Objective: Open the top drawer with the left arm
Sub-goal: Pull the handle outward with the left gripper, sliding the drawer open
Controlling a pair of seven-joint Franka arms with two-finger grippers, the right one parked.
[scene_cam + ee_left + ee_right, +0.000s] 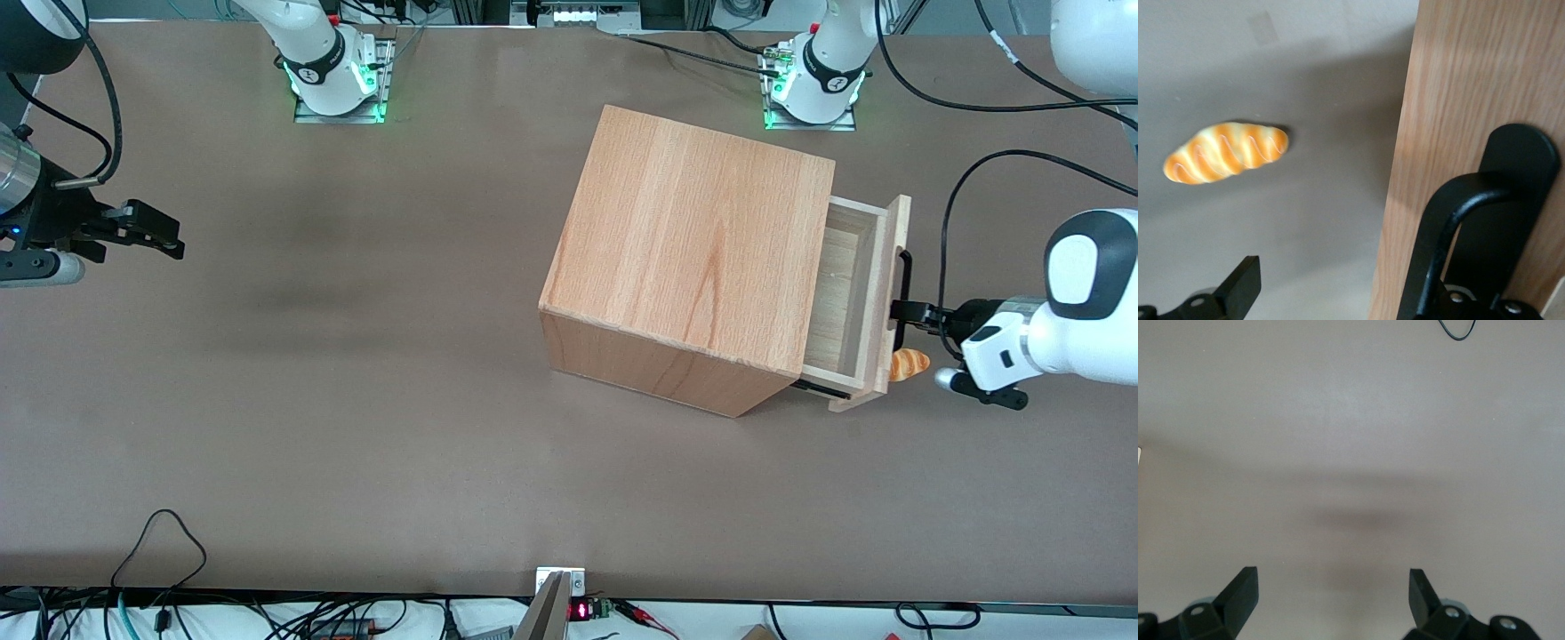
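Already partly out of its box (689, 258), the top drawer (853, 302) has the gripper (905, 313) spread around its handle (903, 298).

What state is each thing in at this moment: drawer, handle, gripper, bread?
Top drawer: partly open, pulled out of the box, inside bare where it shows.
Handle: on the drawer front, one gripper finger hooked past it.
Gripper: open, at the handle.
Bread roll: lying on the table, in front of the drawer, apart from it.
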